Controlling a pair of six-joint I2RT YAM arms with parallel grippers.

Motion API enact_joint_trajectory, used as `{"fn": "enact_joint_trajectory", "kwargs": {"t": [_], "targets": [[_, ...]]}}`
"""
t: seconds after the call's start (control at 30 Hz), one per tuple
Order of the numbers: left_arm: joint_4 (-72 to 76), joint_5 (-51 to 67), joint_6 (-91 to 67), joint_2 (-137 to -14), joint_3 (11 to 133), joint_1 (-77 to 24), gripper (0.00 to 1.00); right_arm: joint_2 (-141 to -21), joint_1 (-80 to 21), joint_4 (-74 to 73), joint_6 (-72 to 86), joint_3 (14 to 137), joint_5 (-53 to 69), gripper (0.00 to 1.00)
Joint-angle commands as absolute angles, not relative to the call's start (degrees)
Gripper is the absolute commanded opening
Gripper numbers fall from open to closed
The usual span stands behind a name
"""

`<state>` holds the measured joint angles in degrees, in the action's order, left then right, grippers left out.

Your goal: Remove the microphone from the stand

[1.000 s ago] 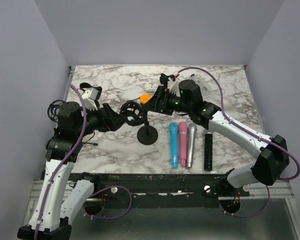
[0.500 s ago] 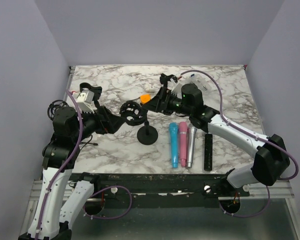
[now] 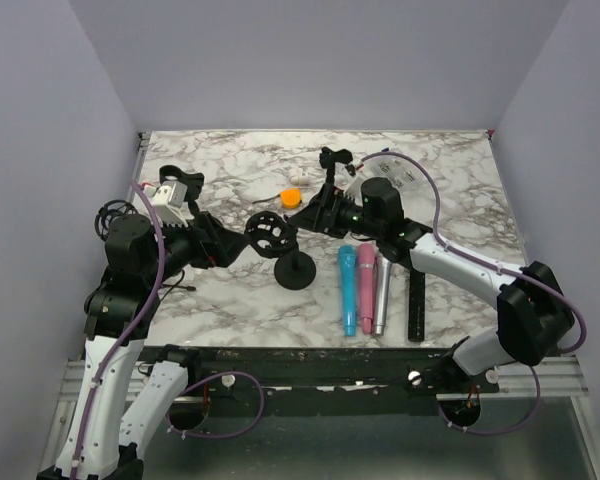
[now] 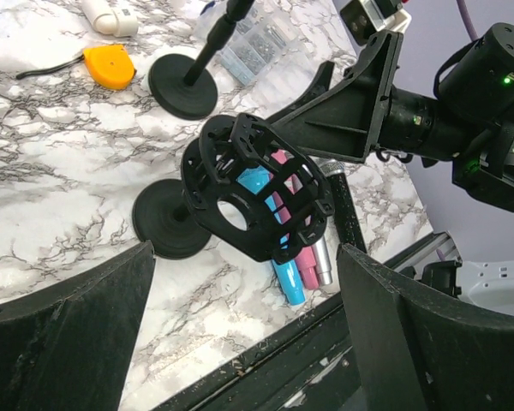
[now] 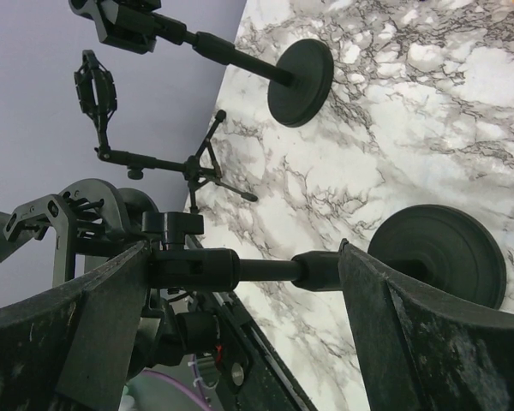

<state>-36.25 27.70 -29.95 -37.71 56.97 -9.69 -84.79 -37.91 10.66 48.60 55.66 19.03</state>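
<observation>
- Location: you will find no microphone seated in the shock mount of the near stand. The left wrist view looks straight through its empty bore.
- Four microphones lie side by side on the table, just right of the stand's base: blue microphone, pink microphone, silver microphone and black microphone. Which one the task means cannot be told.
- Orientation: each lies flat with its long axis running near to far. The blue and pink heads point far. The far ends of the silver and black ones are partly hidden under the right arm.
- Left gripper: jaws spread wide, one on either side of the mount, pinching nothing.
- Right gripper: jaws spread wide, with the stand's pole crossing between them. No grip on it is evident.
- Handling, as a judgement: the microphones are rigid and fairly light, with smooth round barrels that are likely to roll or slip. The grille heads are the fragile part. Take hold across the mid-barrel, never on the head.
- The stand looks top-heavy, so brace its pole before you pull at the mount.
</observation>
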Motion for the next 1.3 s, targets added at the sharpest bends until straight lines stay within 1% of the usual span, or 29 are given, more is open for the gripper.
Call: {"fn": "enact_joint_trajectory", "kwargs": {"t": [0.0, 0.6, 0.8, 0.9, 1.03, 1.27], "targets": [[-37.2, 27.0, -29.2, -36.7, 57.1, -9.3, 0.86, -89.5, -37.0, 3.2, 44.9, 52.6, 16.6, 0.88], [-37.4, 26.9, -29.9, -35.4, 57.3, -9.3, 0.87, -91.1, -36.4, 6.9, 44.7, 48.2, 16.9, 0.89], [-37.7, 26.5, -30.4, -34.5, 58.7, -9.3, 0.87, -90.1, -36.3, 7.1, 43.5, 49.0, 18.7, 0.95], [-36.6, 25.1, -30.9, -33.3, 59.0, -9.3, 0.87, -88.0, -36.3, 5.6, 41.9, 51.1, 17.9, 0.99], [-33.3, 24.2, -33.6, -33.4, 59.3, -9.3, 0.88, -85.6, -36.4, 0.2, 37.9, 56.7, 15.3, 1.0], [-26.9, 22.2, -36.8, -33.4, 64.2, -9.3, 0.88, -78.8, -36.4, -13.0, 30.7, 66.1, 4.6, 1.0]]}}
